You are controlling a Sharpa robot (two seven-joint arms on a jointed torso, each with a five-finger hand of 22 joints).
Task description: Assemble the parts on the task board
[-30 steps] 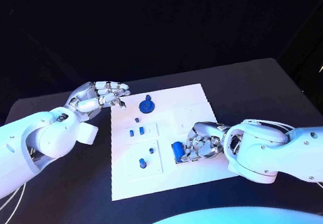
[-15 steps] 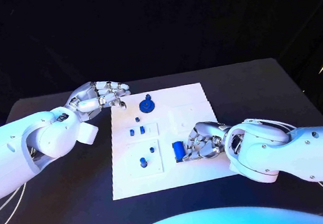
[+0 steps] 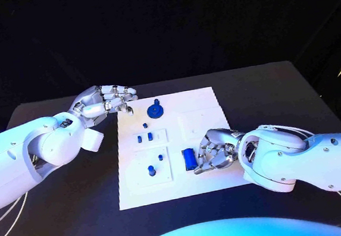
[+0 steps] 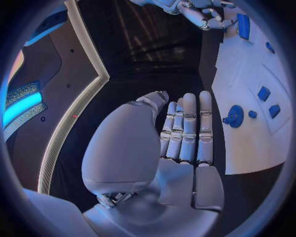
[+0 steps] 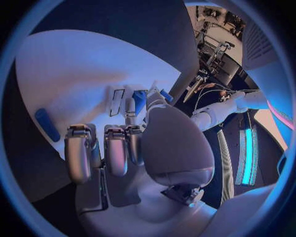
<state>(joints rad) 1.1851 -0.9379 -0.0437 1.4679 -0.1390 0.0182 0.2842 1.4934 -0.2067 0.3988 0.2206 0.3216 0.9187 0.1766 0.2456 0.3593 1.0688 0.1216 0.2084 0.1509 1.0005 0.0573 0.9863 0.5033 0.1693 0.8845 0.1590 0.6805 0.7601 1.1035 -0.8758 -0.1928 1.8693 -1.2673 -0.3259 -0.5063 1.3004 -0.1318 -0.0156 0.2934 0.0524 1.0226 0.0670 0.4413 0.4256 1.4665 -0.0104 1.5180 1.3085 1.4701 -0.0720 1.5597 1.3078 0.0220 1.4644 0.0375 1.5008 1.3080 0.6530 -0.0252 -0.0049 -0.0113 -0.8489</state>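
Blue plastic, a short rectangular block (image 3: 190,159), sits at the fingertips of the right hand (image 3: 213,151), nearest the table's front edge on the flat white task board (image 3: 199,104). The fingers curl beside it, but whether they truly pinch the block or only press against it I cannot tell; the contact is hidden behind the knuckles. If the hold is shallow, the block could tip or skid off its recess as the hand pushes, and a skewed entry might jam it.

Toward the board's middle stand a small blue peg (image 3: 151,171) and a pair of little blue squares (image 3: 144,138), too small to judge whether they are seated.

Farther back, a round blue knob (image 3: 155,110) lies near the board's far edge. Beside that edge hovers the left hand (image 3: 105,100), fingers curled together on nothing, close enough to brush the knob should it drift inward.
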